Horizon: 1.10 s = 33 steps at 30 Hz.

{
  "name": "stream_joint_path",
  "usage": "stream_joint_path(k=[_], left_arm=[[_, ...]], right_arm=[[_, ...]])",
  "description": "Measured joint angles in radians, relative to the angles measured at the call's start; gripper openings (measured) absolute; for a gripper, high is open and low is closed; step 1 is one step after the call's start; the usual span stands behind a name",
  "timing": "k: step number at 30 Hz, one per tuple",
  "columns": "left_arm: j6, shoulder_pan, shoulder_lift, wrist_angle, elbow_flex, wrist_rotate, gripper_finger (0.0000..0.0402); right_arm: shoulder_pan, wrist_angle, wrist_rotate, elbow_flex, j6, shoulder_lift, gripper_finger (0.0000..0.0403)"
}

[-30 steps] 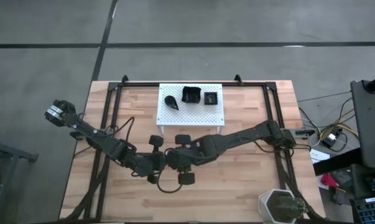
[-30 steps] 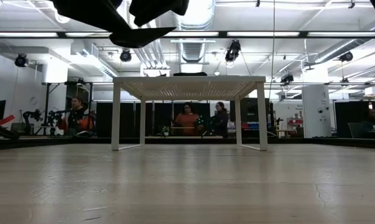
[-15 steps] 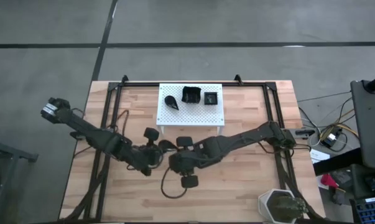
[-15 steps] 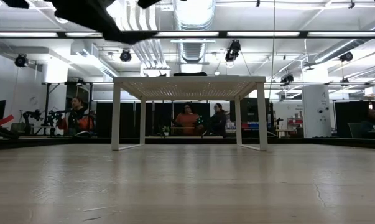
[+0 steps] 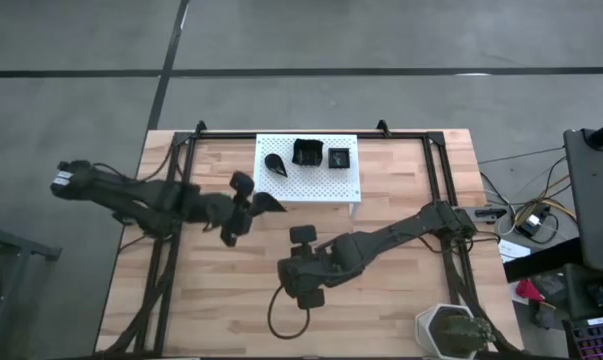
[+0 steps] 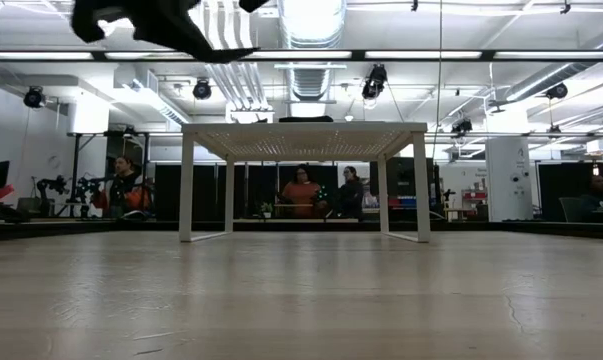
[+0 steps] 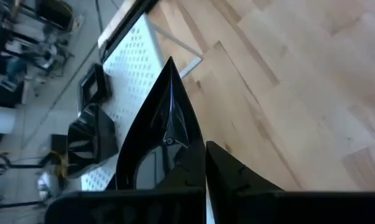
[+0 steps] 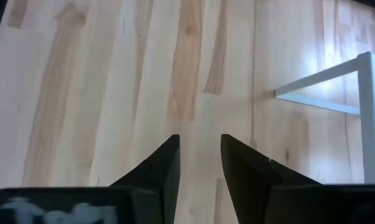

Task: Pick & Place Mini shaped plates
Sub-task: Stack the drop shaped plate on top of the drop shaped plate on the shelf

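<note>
Your left gripper [image 5: 253, 208] is clamped on a teardrop plate [image 5: 269, 203], carried above the table [image 5: 401, 300] just off the near left corner of the white perforated stand [image 5: 341, 180]; in the left wrist view that glossy black plate [image 7: 165, 127] stands pinched between the fingers with its pointed tip toward the stand [image 7: 128, 68]. On top of the stand you have three more black dishes in a row: a second teardrop plate [image 5: 276, 162] at the left, a bigger raised-rim square plate [image 5: 307, 153] in the middle, and a little square plate [image 5: 339, 157] at the right. Your right gripper [image 5: 283, 268] hangs over bare wood nearer the front of the table, well apart from the stand; in its wrist view the fingers [image 8: 165, 165] stand apart with nothing between them. A grey-green pot [image 5: 449, 330] sits at the front right corner.
</note>
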Motion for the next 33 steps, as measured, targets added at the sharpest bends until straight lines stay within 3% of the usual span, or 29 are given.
stream_joint_path(k=[8,13,20,25,33], left_arm=[[0.074,0.236,-0.001,-0.024,0.005,0.159,0.0],[0.132,0.344,0.002,-0.043,0.004,0.191,0.0],[0.155,0.426,0.08,-0.061,0.051,0.214,0.0],[0.184,0.469,0.189,-0.11,0.125,0.147,0.0],[0.179,0.494,0.271,-0.167,0.208,0.159,0.0]], right_arm=[[0.001,0.004,0.001,-0.01,0.032,0.0,0.0101],[0.001,0.011,0.001,-0.014,0.041,0.0,0.0096],[0.001,0.036,0.001,-0.014,0.049,0.0,0.0088],[0.001,0.04,0.001,-0.014,0.049,0.0,0.0081],[0.001,0.04,0.0,-0.014,0.052,0.0,0.0072]])
